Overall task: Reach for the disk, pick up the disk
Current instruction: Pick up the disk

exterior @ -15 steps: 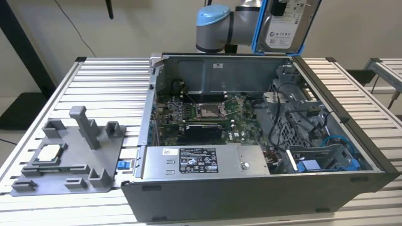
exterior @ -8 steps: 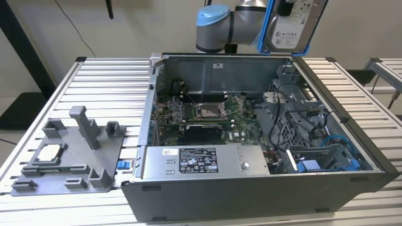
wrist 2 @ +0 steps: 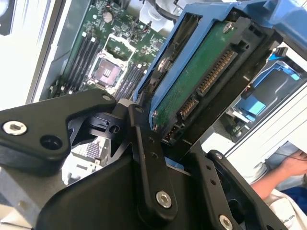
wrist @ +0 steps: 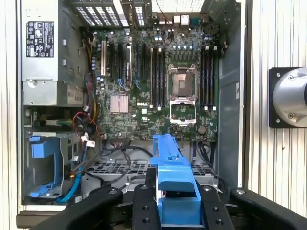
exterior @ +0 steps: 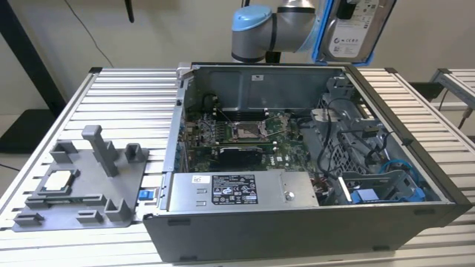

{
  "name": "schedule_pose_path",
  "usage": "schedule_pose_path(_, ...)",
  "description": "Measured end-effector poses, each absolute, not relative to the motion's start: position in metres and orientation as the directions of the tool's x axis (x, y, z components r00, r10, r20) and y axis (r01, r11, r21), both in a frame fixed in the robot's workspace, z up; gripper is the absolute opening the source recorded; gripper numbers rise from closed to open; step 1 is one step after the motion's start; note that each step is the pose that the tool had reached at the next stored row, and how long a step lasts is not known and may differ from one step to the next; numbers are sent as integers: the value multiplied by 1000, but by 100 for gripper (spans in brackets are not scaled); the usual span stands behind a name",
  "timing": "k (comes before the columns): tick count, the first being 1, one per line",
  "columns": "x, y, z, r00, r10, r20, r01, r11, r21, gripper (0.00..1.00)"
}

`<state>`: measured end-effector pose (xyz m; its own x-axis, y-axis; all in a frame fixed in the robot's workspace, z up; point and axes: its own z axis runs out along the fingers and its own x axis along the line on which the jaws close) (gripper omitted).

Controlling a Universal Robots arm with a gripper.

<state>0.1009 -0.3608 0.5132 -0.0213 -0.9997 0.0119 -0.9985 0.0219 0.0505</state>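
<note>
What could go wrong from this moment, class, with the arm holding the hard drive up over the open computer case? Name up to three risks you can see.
1. The gripper clamps the disk near one end, high above the open computer case; if it slips, the disk would likely fall onto the motherboard.
2. The fingers close beside the exposed connector, so pressure there might damage it.
3. Loose cables lie below and could snag on a descent.

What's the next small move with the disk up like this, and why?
Probably a slow, straight carry clear of the open computer case, grip unchanged. The gripper is shut on the disk, which hangs in the air above the case's rear wall in the exterior view, so the pick looks done. Cables and the motherboard lie directly below.
</note>
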Motion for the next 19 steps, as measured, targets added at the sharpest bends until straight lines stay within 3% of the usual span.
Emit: schedule_pose_path(19, 102, -366, 513, -21, -1000, 12, -998, 22, 50, 0)
